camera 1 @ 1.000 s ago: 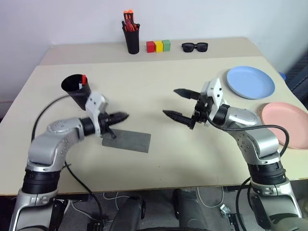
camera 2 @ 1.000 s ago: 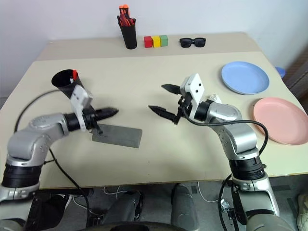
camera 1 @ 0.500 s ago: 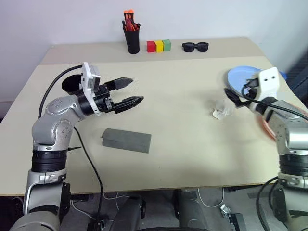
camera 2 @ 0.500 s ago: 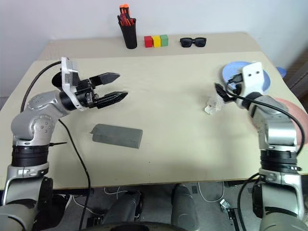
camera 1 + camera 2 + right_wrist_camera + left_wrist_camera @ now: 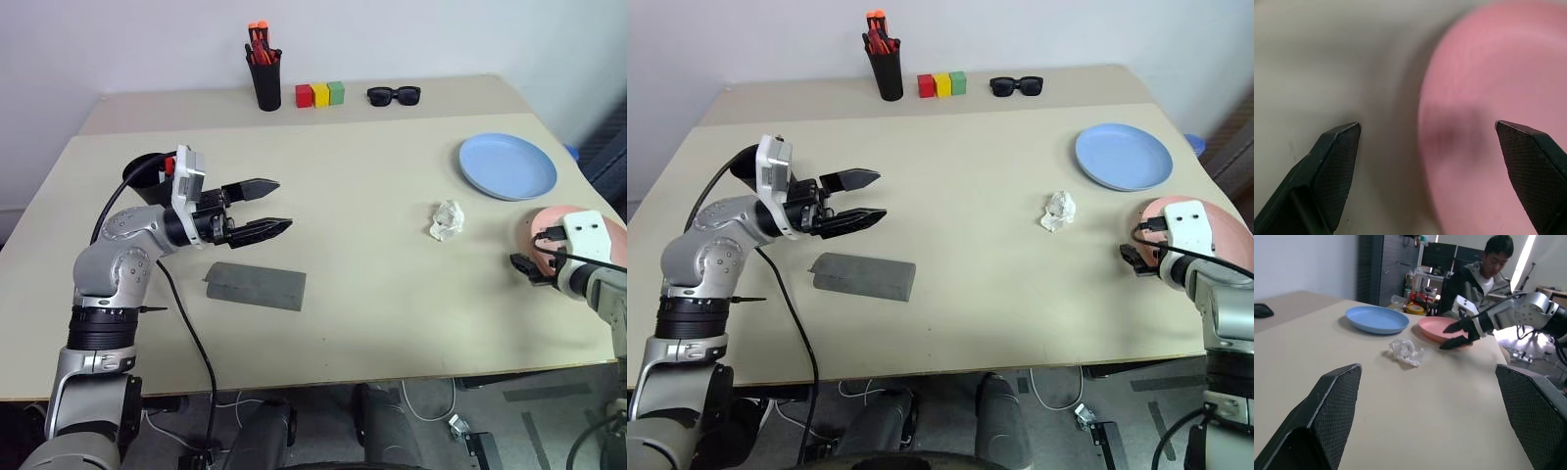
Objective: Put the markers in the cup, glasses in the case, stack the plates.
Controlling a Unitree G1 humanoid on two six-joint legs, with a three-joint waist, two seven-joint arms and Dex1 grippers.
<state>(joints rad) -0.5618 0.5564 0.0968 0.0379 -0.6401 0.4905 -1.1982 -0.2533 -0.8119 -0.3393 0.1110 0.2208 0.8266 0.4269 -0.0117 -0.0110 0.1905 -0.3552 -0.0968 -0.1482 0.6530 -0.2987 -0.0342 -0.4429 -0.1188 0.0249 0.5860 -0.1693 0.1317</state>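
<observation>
- Left gripper [image 5: 272,207] is raised over the table [image 5: 372,294], pointing right, fingers spread wide and empty, above the shut case [image 5: 257,286].
- Right gripper [image 5: 1455,336] sits low at the pink plate's [image 5: 1225,230] near edge, jaws apart, nothing held.
- Cup [image 5: 147,176] behind left wrist holds a red-capped marker [image 5: 168,165].
- Blue plate [image 5: 508,165] is empty.

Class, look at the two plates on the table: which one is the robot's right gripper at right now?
The salmon pink plate. The right gripper is at its near-left rim, while the light blue plate lies farther back on the table, with nothing on it.
</observation>
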